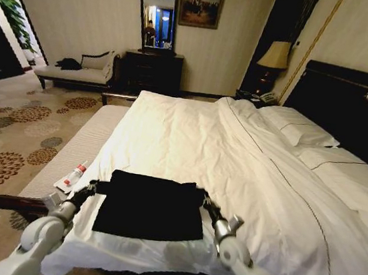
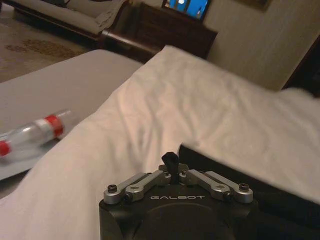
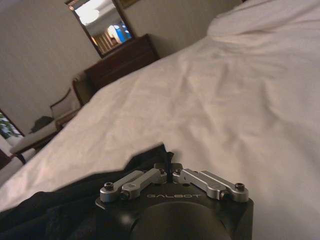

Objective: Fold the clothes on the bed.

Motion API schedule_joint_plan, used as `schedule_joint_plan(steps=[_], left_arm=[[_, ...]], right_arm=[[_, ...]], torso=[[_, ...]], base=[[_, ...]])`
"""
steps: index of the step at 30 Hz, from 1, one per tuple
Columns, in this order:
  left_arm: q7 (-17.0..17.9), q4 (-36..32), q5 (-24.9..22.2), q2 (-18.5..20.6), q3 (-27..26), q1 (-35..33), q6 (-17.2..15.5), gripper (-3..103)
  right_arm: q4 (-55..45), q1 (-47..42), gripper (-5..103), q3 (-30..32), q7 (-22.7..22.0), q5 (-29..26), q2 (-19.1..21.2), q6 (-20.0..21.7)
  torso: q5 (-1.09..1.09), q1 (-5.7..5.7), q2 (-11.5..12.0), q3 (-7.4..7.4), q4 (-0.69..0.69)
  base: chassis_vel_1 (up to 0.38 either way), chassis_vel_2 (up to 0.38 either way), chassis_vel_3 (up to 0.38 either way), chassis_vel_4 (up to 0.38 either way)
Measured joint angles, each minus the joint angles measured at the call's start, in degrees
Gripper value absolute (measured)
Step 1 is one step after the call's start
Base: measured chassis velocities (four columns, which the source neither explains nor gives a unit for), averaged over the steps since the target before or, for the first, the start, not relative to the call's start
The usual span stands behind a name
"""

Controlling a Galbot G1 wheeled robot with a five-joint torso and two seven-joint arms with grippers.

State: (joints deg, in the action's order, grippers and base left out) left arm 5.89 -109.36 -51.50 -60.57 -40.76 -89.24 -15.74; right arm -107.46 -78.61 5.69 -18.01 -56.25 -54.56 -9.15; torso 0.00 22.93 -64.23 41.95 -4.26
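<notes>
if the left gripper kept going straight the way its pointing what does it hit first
Most likely the rumpled white duvet of the bed. The left gripper, pinched shut on the black T-shirt's edge, points low along the bed toward the dark wooden dresser; the duvet rises in its line, though depth is unclear.

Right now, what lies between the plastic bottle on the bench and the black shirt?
In the head view, the left hand at the shirt's edge, plus a strip of white duvet draping beside the bottle.
</notes>
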Motion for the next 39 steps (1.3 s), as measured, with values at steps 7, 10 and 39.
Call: schedule_joint_plan(steps=[7, 10, 39], left_arm=[[0.23, 2.2, 2.9, -1.55, 2.06, -0.05, 0.21, 2], [0.43, 1.93, 3.7, -1.95, 2.34, 0.11, 1.28, 2], [1.44, 23.71, -2.56, -6.46, 10.58, 29.62, -1.47, 98]], right_arm=[[3.39, -0.57, 0, -0.58, -1.49, 1.51, -1.77, -0.47], [3.79, -0.49, 0, -0.86, -2.37, 2.29, -2.17, -0.48], [3.76, 7.65, 99, 0.83, -5.38, -2.92, -5.97, 0.08]], torso=[[-0.01, 0.02, 0.01, 0.01, 0.01], [0.0, 0.03, 0.02, 0.01, 0.01], [0.0, 0.03, 0.03, 0.02, -0.01]], base=[[0.0, 0.0, 0.0, 0.0], [0.0, 0.0, 0.0, 0.0], [0.0, 0.0, 0.0, 0.0]])
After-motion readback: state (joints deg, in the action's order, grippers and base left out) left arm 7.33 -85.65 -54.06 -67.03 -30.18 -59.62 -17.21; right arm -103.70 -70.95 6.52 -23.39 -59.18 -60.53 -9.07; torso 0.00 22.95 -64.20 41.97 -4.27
